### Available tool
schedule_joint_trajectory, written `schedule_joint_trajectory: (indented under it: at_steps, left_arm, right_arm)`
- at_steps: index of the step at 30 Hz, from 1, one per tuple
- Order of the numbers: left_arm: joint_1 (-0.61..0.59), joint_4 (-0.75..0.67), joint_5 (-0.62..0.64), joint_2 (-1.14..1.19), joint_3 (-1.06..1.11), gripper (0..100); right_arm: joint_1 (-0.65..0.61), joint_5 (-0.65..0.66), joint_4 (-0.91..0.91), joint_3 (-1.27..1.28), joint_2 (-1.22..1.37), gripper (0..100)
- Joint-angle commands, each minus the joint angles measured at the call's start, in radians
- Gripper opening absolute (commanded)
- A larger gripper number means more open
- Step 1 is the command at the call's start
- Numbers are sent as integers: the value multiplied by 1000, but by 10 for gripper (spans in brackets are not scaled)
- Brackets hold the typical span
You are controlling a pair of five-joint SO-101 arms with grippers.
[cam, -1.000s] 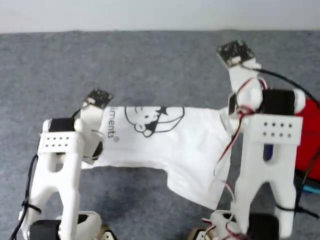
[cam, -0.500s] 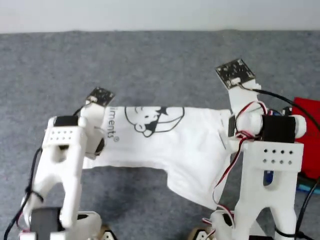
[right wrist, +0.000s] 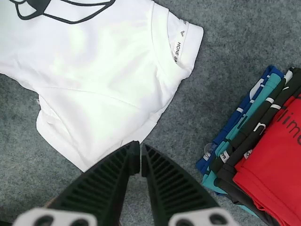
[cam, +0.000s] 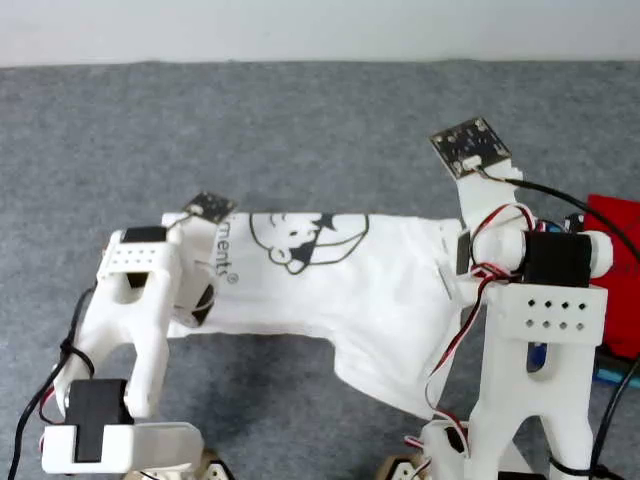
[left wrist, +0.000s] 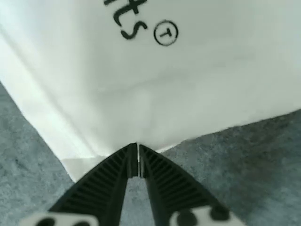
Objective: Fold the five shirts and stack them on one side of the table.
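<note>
White shirt [cam: 340,300] lies spread between my two arms. Its long axis runs side to side across the table, and one sleeve [right wrist: 181,42] points toward me. The table [cam: 300,130] is grey and felt-like, with a pale wall [cam: 300,30] beyond. A black cartoon print [cam: 300,238] sits by the shirt's far edge. My left gripper [left wrist: 138,149] is pressed together at the hem; I cannot tell if it nips cloth. My right gripper [right wrist: 141,153] is closed on nothing and hangs above the shirt's right edge.

Left gripper [left wrist: 138,151] and right gripper [right wrist: 140,151] both point down, jaws pressed together.
</note>
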Motion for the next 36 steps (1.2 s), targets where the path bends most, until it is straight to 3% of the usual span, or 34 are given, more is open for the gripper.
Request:
schedule_joint_trajectory:
  at_steps: [1,6,12,20,24,30,36]
  left_arm:
    - [5,89,-11,-69,-96,14]
    - [69,209,-11,-230,-220,14]
    - [327,288,-83,-236,-239,15]
    - [595,222,-84,-106,-245,121]
    - [718,183,-86,-66,-271,127]
    - [861,161,-81,2,-355,189]
    - [890,123,-78,147,-473,194]
  right_arm:
    - [4,-5,36,-9,-25,10]
    - [12,-6,38,-12,-28,10]
    - [162,-2,38,-12,-82,10]
    - [389,103,38,-6,-151,11]
    - [458,112,38,-5,-154,11]
    - [472,107,39,-5,-159,11]
    - [473,107,41,-5,-159,10]
